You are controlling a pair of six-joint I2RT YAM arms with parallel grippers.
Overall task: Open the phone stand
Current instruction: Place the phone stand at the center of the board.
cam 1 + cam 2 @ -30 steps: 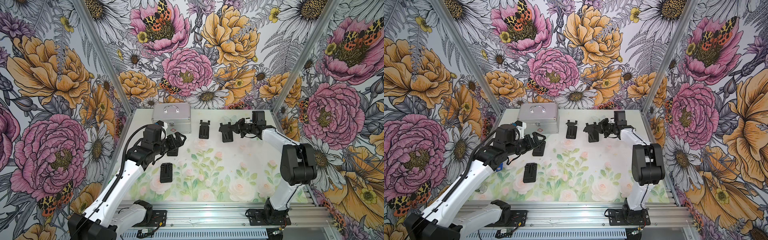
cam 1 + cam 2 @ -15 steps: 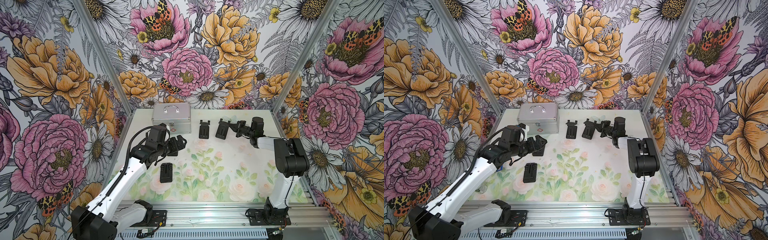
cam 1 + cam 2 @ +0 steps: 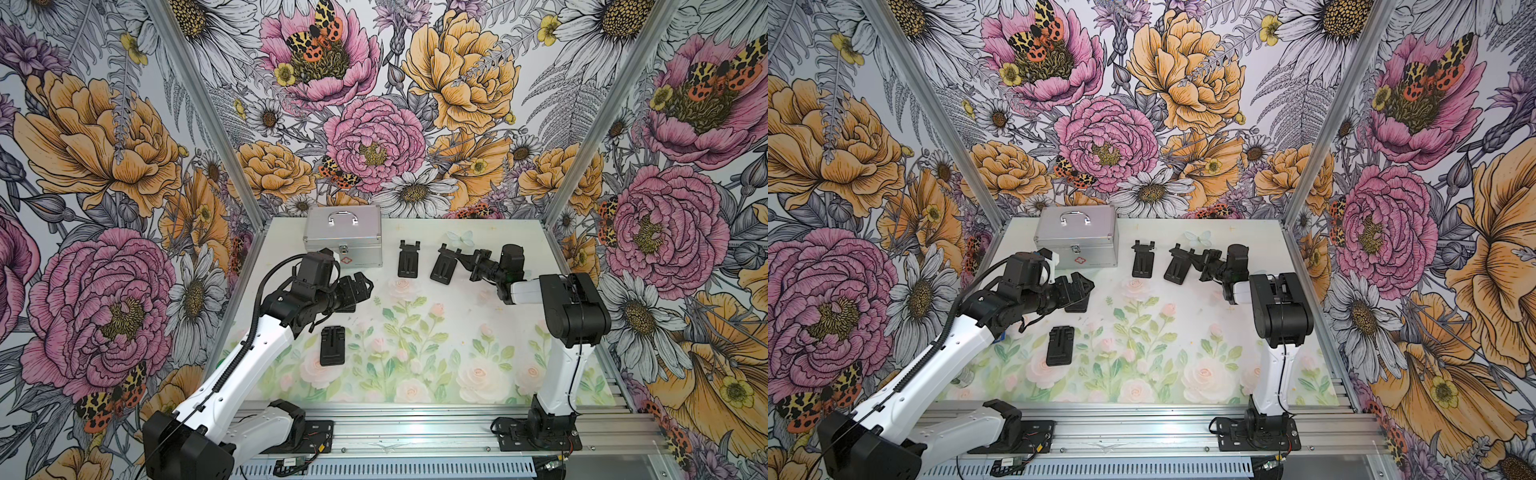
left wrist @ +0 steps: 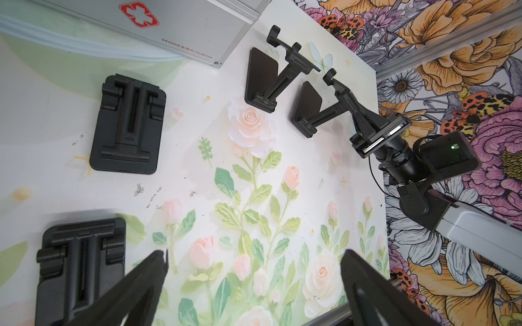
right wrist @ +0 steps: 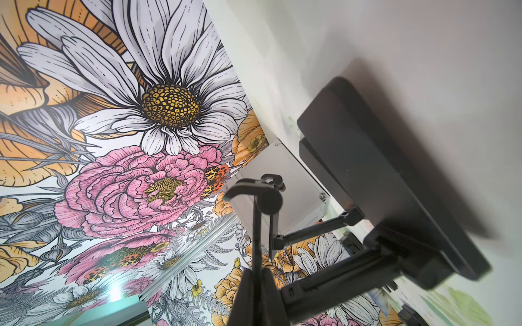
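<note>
A silver case (image 3: 343,237) with a handle on its lid stands at the back left of the table (image 3: 519,332). Just in front of it the left claw (image 3: 359,286) hangs over the table with its fingers (image 4: 135,290) spread wide, holding nothing. A folded phone stand (image 4: 127,124) lies flat just beside the case; in both top views the left claw hides most of it. A second folded phone stand (image 3: 332,345) lies flat nearer the front edge, apart from the first.

Toward the middle of the back edge, an opened phone stand (image 3: 408,262) sits by itself, its arm raised from its base and nothing touching it. Just to the right of it is the gripped phone stand (image 3: 442,270), also unfolded and turned at a slant to its neighbour. Its base appears to lie on the table. The right claw (image 3: 467,261) reaches in from the right and is clamped tight on the raised holder plate at the top of this stand's arm.
</note>
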